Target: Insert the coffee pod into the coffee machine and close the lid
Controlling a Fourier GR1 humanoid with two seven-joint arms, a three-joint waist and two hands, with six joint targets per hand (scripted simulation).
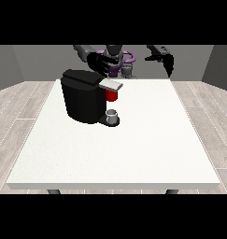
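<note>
Coffee machine, black and boxy (83,100), has its grey lid (110,84) lowered over the red holder (111,95), so I judge closing nearly done; the robot hand at the view's left (100,63), fingers spread and gripping nothing, needs only to lift away.

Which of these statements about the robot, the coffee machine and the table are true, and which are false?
1. The coffee machine is black. True.
2. A cup stands at the machine's base. True.
3. The hand at the view's right rests on the machine. False: it hangs in the air, apart from it.
4. The table is dark wood. False: it is white.
5. The hand at the view's left is above the machine. True.
</note>
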